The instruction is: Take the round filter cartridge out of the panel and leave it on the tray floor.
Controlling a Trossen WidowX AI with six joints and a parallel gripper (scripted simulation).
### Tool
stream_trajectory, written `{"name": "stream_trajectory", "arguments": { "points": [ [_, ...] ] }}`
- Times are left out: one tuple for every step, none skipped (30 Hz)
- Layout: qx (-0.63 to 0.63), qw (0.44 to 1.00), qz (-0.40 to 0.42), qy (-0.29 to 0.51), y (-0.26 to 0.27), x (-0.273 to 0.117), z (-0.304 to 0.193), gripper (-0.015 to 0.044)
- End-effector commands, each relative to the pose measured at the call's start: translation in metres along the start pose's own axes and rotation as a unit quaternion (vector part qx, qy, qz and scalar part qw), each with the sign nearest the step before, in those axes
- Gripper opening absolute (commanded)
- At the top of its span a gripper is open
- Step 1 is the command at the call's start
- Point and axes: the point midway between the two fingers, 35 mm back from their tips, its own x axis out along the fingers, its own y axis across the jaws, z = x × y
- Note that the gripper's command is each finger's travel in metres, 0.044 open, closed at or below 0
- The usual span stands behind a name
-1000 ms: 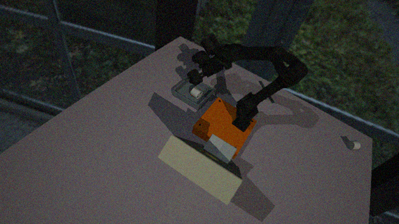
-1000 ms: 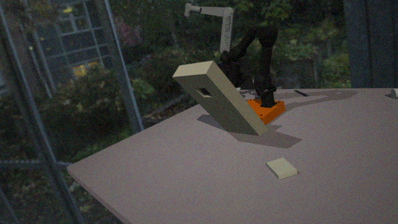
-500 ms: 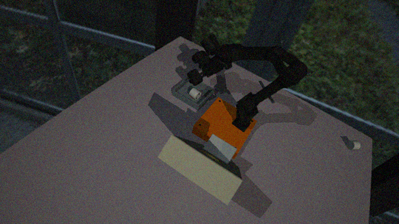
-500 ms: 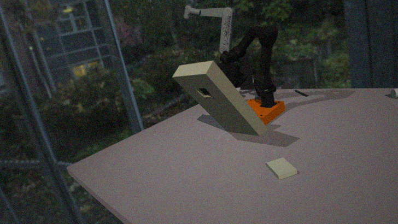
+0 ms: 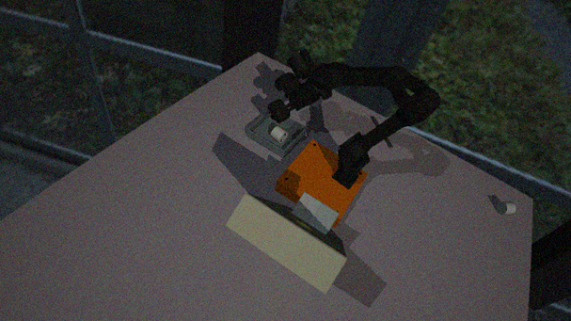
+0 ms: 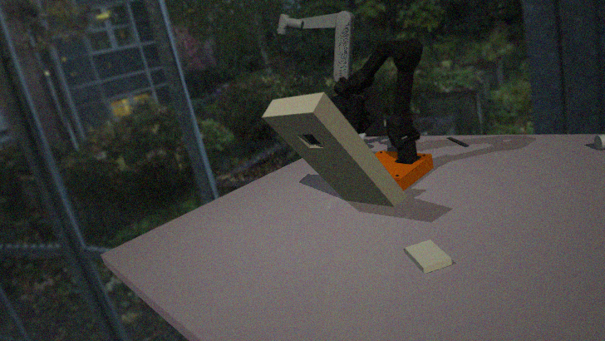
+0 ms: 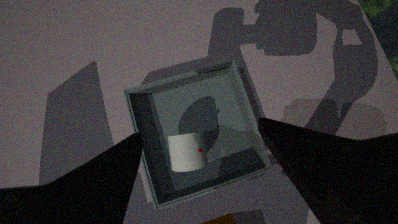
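Note:
The round cartridge is whitish and lies on its side inside the grey tray. In the wrist view it is low and left of the tray's middle, clear of both fingers. My gripper is wide open and empty above the tray, with the cartridge below it. The service panel is a cream slab leaning over the table. Its front face is hidden in the top and exterior views, and a square opening shows in its back. The panel hides the tray in the exterior view.
The orange base plate is between tray and panel. A pale grey plate stands against the panel. A white cylinder stands apart near the far right edge. A cream block lies behind the panel.

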Motion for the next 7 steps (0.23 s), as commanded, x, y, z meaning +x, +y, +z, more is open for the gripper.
{"name": "stream_trajectory", "arguments": {
  "points": [
    [0.000,1.000,0.000,0.001,0.0001,0.0002,-0.0005,0.0440],
    [0.000,1.000,0.000,0.001,0.0001,0.0002,-0.0005,0.0440],
    [0.000,1.000,0.000,0.001,0.0001,0.0002,-0.0005,0.0440],
    [0.000,1.000,0.000,0.001,0.0001,0.0002,-0.0005,0.0440],
    [0.000,1.000,0.000,0.001,0.0001,0.0002,-0.0005,0.0440],
    [0.000,1.000,0.000,0.001,0.0001,0.0002,-0.0005,0.0440],
    [0.000,1.000,0.000,0.001,0.0001,0.0002,-0.0005,0.0440]
  ]
}}
